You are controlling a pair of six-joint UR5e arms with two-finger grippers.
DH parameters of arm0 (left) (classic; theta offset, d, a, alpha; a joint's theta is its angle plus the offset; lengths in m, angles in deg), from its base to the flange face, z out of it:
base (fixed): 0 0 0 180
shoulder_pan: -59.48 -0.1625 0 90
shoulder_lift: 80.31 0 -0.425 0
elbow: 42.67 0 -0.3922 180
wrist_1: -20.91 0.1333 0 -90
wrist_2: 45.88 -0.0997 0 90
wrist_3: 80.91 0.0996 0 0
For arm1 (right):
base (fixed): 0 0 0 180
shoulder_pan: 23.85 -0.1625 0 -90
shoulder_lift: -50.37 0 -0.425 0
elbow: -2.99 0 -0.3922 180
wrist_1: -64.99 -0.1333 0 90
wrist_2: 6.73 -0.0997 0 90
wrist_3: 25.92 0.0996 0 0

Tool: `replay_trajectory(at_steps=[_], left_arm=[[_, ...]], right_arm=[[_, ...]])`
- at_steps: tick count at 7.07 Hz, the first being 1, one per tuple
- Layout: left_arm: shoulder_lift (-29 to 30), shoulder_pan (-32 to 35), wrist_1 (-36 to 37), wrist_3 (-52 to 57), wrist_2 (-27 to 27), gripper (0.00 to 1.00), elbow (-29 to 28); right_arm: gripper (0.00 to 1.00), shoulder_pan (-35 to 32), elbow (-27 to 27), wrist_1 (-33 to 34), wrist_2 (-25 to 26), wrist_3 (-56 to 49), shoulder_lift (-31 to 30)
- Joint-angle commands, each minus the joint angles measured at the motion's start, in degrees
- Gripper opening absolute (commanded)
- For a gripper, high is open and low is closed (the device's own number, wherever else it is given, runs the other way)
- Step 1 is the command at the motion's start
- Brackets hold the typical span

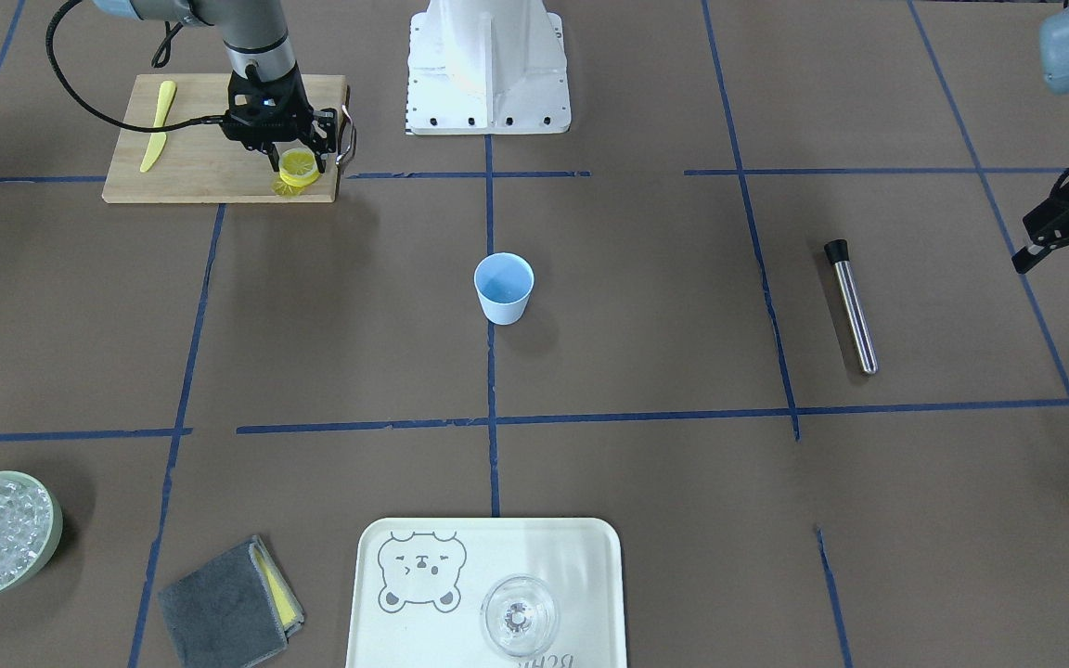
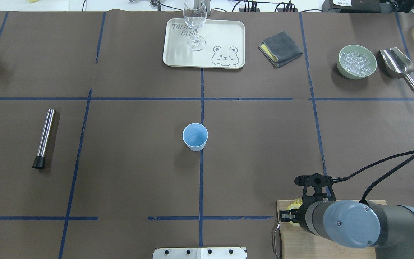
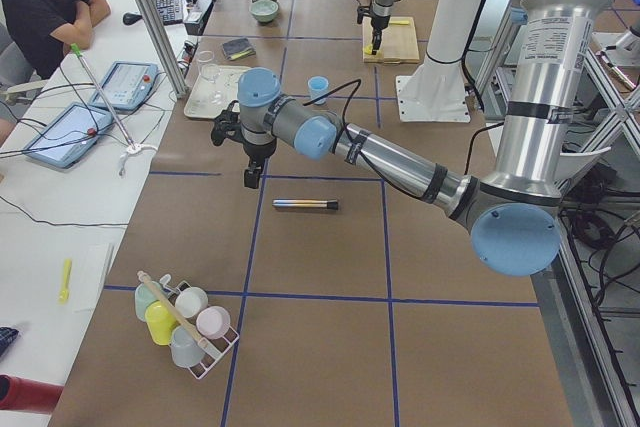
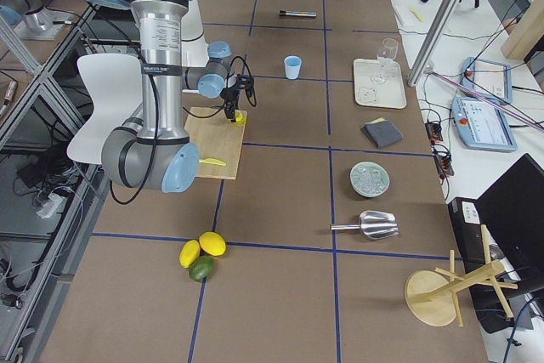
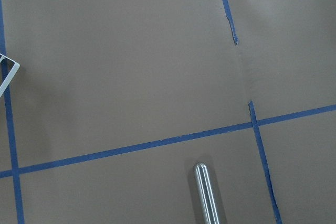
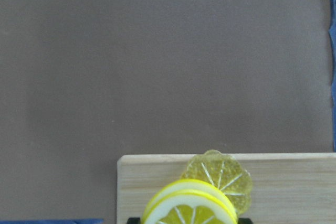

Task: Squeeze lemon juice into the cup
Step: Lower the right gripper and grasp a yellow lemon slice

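Lemon [image 1: 299,169] between right tool's open fingers, over cutting board [image 1: 210,158].

— Is there any writing that can be read?
— Only on the tray [image 2: 228,36]. In the overhead view, two grey lines stand in its corner. The upper one seems to be "TAIJI" and the lower one "BEAR" (the glass [image 2: 194,21] stands in front of the last letters, so I am not sure of them).
— And in the front-facing view?
— The lower word shows upside down, cut by the bottom edge.
— Any sign?
— A drawn bear face [image 2: 225,55] on the same tray. The tablet [image 3: 125,85] screens are too small to read.
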State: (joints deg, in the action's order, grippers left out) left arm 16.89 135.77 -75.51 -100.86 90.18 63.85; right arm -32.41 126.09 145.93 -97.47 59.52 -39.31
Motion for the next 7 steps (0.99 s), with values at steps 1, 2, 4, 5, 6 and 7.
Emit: replay_trajectory(at_steps=[1, 2, 4, 5, 6, 7], left_arm=[[0.0, 0.0, 0.0, 0.0, 0.0, 1.0, 0.0], [0.0, 0.0, 0.0, 0.0, 0.0, 1.0, -0.1], [0.0, 0.0, 0.0, 0.0, 0.0, 1.0, -0.2], [0.0, 0.0, 0.0, 0.0, 0.0, 1.0, -0.2], [0.0, 0.0, 0.0, 0.0, 0.0, 1.0, -0.2], [0.0, 0.0, 0.0, 0.0, 0.0, 1.0, -0.3]], right_arm=[[0.62, -0.1, 0.7, 0.1, -0.2, 0.0, -0.1], [0.63, -0.3, 1.6, 0.4, -0.3, 0.0, -0.2], [0.63, -0.8, 4.5, 0.7, -0.6, 0.0, -1.6], [0.63, -2.6, 5.9, 0.7, -2.6, 0.0, -2.2], [0.63, -4.8, 6.8, 0.9, -4.2, 0.0, -2.0], [0.63, -7.3, 7.6, 0.9, -5.6, 0.0, -1.7]])
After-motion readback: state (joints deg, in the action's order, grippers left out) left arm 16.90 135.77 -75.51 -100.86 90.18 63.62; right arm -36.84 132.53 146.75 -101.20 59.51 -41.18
